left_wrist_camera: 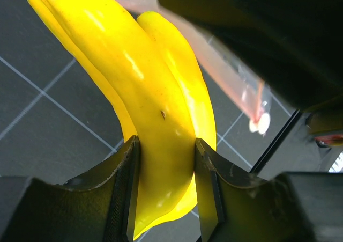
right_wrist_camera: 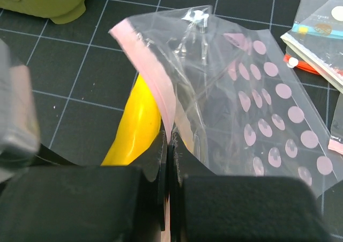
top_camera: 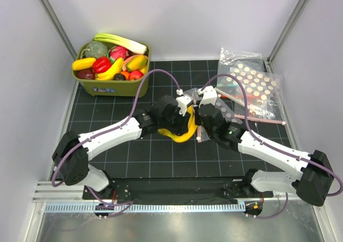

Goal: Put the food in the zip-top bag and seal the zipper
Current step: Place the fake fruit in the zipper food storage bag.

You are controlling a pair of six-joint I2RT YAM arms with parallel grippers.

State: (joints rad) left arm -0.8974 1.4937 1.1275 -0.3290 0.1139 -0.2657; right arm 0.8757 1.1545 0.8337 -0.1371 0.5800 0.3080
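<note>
My left gripper [top_camera: 179, 123] is shut on the yellow banana bunch [top_camera: 185, 131], which fills the left wrist view [left_wrist_camera: 161, 102] between both fingers above the mat. My right gripper [top_camera: 201, 117] is shut on the pinkish-red zipper [right_wrist_camera: 153, 73] of the clear zip-top bag [right_wrist_camera: 201, 75] and holds its mouth edge up. The banana [right_wrist_camera: 136, 126] sits just left of that strip, and I cannot tell if any of it is inside. The zipper [left_wrist_camera: 225, 75] runs past the banana's far side. A round red fruit [top_camera: 136, 75] and an orange-yellow fruit [top_camera: 137, 63] lie in the basket.
A green basket [top_camera: 115, 89] with several toy vegetables and fruits stands at the back left. Larger clear bags with rows of coloured dots [top_camera: 254, 85] lie at the back right and also show in the right wrist view [right_wrist_camera: 316, 35]. White walls close in both sides.
</note>
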